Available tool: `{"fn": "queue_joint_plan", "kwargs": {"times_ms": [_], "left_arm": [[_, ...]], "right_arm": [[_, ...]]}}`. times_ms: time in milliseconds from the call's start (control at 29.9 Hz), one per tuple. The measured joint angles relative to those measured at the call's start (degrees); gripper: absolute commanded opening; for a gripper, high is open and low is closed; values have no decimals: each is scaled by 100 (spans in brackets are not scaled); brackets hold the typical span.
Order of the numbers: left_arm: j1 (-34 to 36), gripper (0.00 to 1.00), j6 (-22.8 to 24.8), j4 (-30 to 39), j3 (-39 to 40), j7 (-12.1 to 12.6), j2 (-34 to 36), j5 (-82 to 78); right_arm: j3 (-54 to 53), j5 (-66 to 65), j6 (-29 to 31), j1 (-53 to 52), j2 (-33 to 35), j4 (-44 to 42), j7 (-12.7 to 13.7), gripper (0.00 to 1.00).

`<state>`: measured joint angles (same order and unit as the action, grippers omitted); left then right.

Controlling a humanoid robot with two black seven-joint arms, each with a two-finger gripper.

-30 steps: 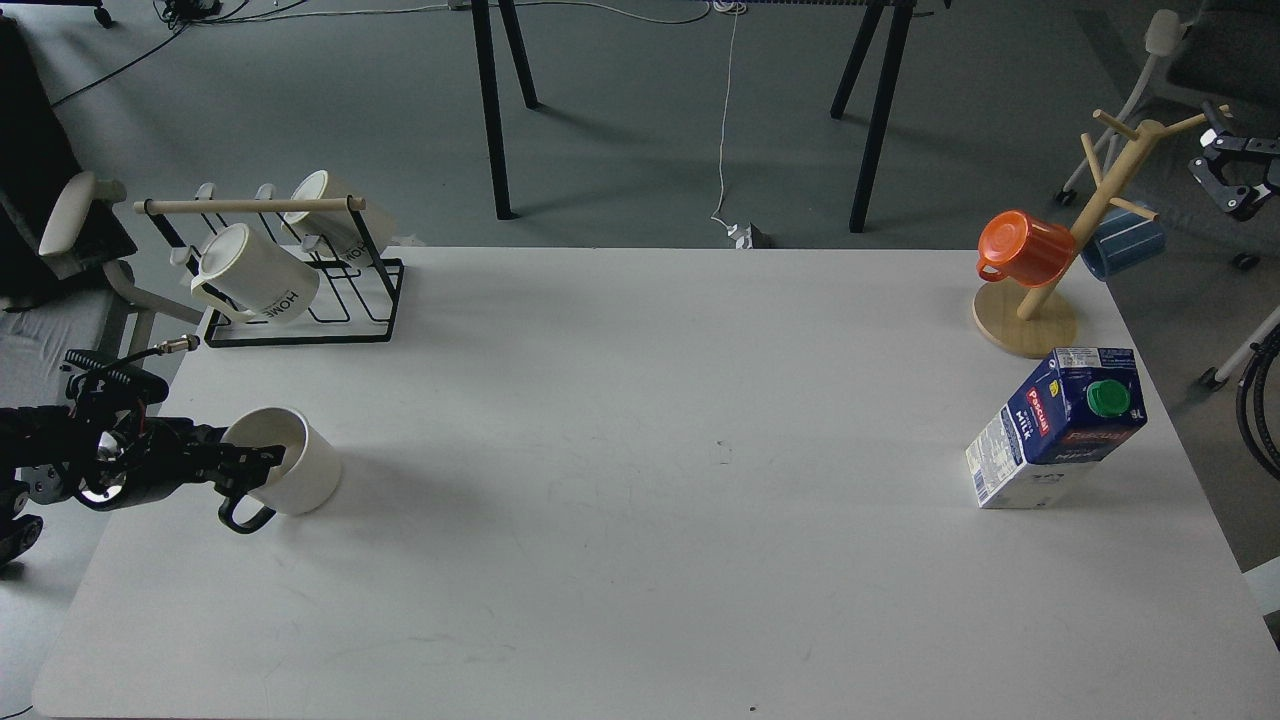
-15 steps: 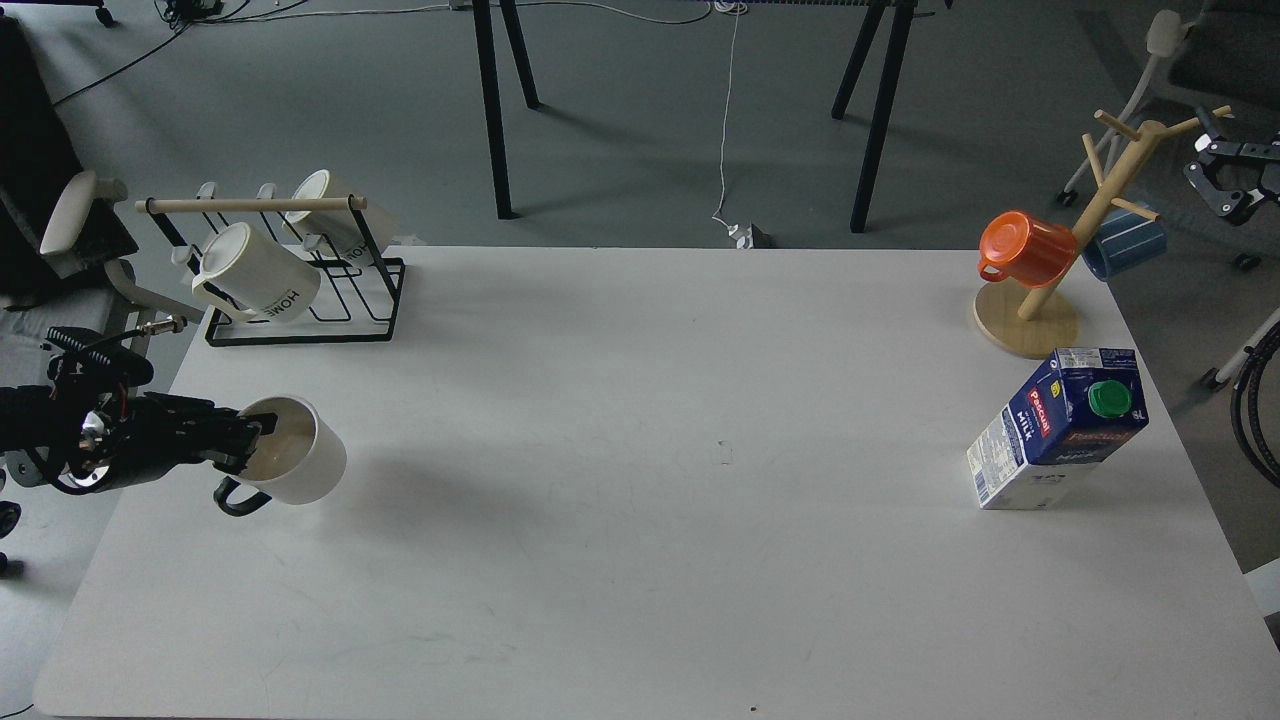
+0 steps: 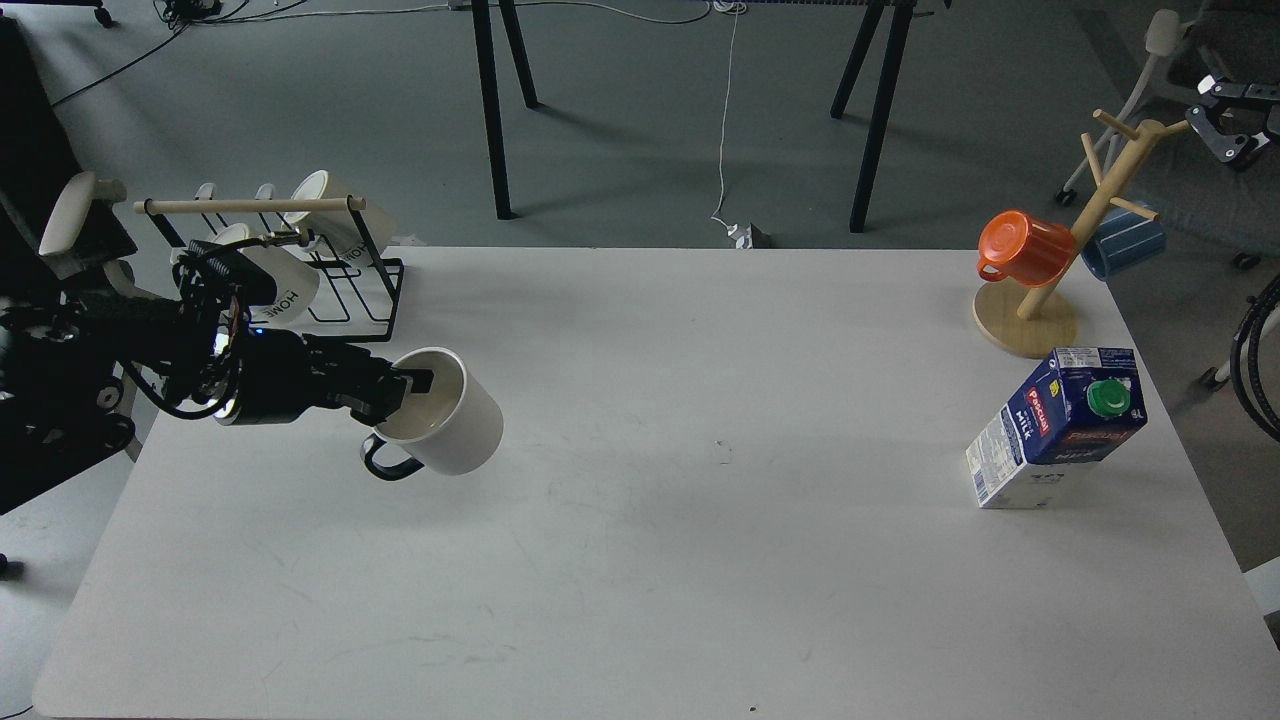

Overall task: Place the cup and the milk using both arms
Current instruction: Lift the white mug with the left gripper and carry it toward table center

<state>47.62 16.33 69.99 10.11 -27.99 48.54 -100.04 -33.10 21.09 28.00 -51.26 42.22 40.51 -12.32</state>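
White surface (image 3: pixel 640 560) is seen bare across its whole middle and near part, with things kept to its edges. At the far left corner a black wire rack (image 3: pixel 300 300) holding lettered mugs is set; at the far right a wooden mug tree (image 3: pixel 1060 260) with an orange mug (image 3: pixel 1025 247) is placed. The cup (image 3: pixel 450 415), cream-white with a thin black loop handle, is held tilted above the left part of the surface, its rim pinched by the left pincer (image 3: pixel 405 385). The milk (image 3: pixel 1060 425), a blue and white carton with a green cap, is stood near the right edge, below the tree. The right pincer (image 3: pixel 1222 125) is seen off the surface at far right; its spread cannot be told.
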Motion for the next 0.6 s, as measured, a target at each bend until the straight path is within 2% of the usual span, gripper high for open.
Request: {"fn": "queue_joint_plan", "kwargs": {"times_ms": [401,602], "left_arm": [[-278,0,30,-356,-22,0,-1645,-74],[-346,0,1,-646,-9,0,-2167,-77]], "right_arm": [[14,17,0,-5,2,-100,11,99],[14,18,0,0,-3,-96,11,99]]}}
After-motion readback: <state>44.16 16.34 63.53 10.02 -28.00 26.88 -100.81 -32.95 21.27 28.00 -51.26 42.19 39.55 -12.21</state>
